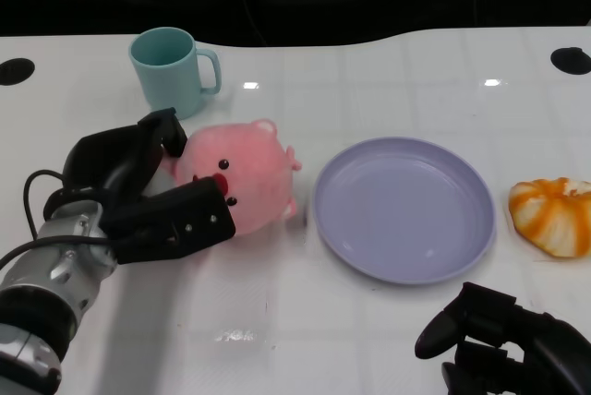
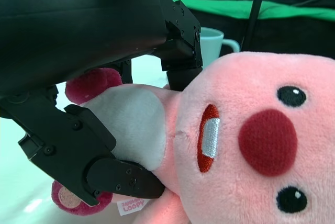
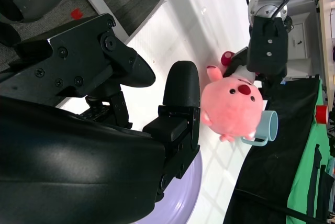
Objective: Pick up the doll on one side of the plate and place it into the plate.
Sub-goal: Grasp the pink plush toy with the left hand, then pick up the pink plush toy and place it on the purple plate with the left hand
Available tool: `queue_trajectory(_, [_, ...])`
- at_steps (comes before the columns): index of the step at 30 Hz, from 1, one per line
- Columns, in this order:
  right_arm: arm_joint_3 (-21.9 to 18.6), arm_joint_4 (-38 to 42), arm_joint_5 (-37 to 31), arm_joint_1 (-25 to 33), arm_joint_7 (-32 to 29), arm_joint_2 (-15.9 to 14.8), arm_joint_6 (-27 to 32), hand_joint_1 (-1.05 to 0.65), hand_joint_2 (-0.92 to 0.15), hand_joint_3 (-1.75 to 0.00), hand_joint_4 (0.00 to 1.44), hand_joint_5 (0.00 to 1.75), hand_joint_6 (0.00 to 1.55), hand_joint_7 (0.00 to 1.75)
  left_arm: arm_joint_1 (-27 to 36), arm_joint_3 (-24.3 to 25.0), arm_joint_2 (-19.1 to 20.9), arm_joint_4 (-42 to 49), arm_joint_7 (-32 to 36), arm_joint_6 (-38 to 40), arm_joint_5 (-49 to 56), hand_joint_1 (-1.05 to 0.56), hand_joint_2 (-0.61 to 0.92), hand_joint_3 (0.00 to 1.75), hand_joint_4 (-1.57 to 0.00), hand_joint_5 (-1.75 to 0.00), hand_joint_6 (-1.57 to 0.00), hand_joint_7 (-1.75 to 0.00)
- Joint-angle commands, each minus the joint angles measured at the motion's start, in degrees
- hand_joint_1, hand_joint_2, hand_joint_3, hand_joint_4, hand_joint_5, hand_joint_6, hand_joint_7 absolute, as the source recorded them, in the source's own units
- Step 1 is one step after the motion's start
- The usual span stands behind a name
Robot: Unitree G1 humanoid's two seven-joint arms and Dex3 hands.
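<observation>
grasp step: the left robot hand clasps the pink doll, which sits on the worktop just beside the plate. next, lift it over the rim and release.

Right hand cut off at head view's lower edge, orange toy clipped at right edge

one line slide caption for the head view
Left hand grips pink plush doll beside empty lavender plate, mug behind.
</observation>
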Motion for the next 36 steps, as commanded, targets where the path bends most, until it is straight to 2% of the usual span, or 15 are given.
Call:
queue_trajectory(1, [-0.4, -0.2, 0.5, 0.5, 0.3, -0.4, 0.2, -0.1, -0.65, -1.06, 0.64, 1.75, 0.49, 1.41, 1.8, 1.7, 0.5, -2.8, -1.3, 0.1, -1.8, -0.15, 0.58, 0.91, -0.87, -1.75, -0.68, -1.75])
queue_trajectory(6, [-0.8, -0.2, 0.6, 0.8, 0.7, -0.7, 0.0, -0.09, -0.65, -1.06, 0.63, 1.75, 0.48, 1.41, 3.9, 3.1, 0.2, -9.8, -2.2, 0.6, -2.8, -0.13, 0.51, 1.08, -0.91, -1.75, -0.74, -1.75])
queue_trajectory(9, [-0.8, -0.2, 0.6, 0.8, 0.8, -0.8, 0.2, -0.09, -0.65, -1.05, 0.64, 1.75, 0.47, 1.41, 4.6, 3.5, -0.1, -13.5, -3.4, 1.9, -2.8, -0.15, 0.49, 1.13, -0.91, -1.75, -0.74, -1.75])
queue_trajectory(12, [-0.7, -0.1, 0.3, 0.9, 0.9, -0.8, -0.3, -0.11, -0.65, -1.03, 0.65, 1.75, 0.48, 1.41, 5.2, 4.3, -1.6, -17.9, -5.0, 3.5, -3.8, -0.14, 0.48, 1.17, -0.92, -1.75, -0.75, -1.75])
queue_trajectory(18, [-1.0, 0.0, 0.8, 1.2, 1.3, -0.8, -0.2, -0.11, -0.67, -1.04, 0.65, 1.75, 0.48, 1.41, 3.7, 3.3, -5.3, -21.9, -6.4, 3.2, -3.4, -0.17, 0.36, 1.37, -0.95, -1.75, -0.78, -1.75])
queue_trajectory(22, [-0.8, -0.4, 0.6, 1.3, 1.1, -0.7, 0.2, -0.1, -0.66, -1.04, 0.64, 1.75, 0.48, 1.41, 1.4, 1.2, -7.7, -21.2, -6.0, 4.3, -1.0, -0.17, 0.32, 1.3, -0.94, -1.75, -0.77, -1.75])
queue_trajectory(31, [0.1, -0.8, 0.0, 1.5, 1.1, -0.8, 0.1, -0.11, -0.66, -1.05, 0.64, 1.75, 0.48, 1.41, -2.9, -1.2, -13.9, -18.7, -8.7, 9.8, 0.6, -0.18, 0.35, 1.29, -0.95, -1.75, -0.77, -1.75])
queue_trajectory(36, [0.0, -1.0, 0.3, 1.6, 1.2, -0.9, 0.4, -0.11, -0.66, -1.06, 0.64, 1.75, 0.48, 1.42, -5.6, -3.1, -17.1, -14.8, -8.4, 11.0, 1.5, -0.18, 0.39, 1.22, -0.94, -1.75, -0.75, -1.75])
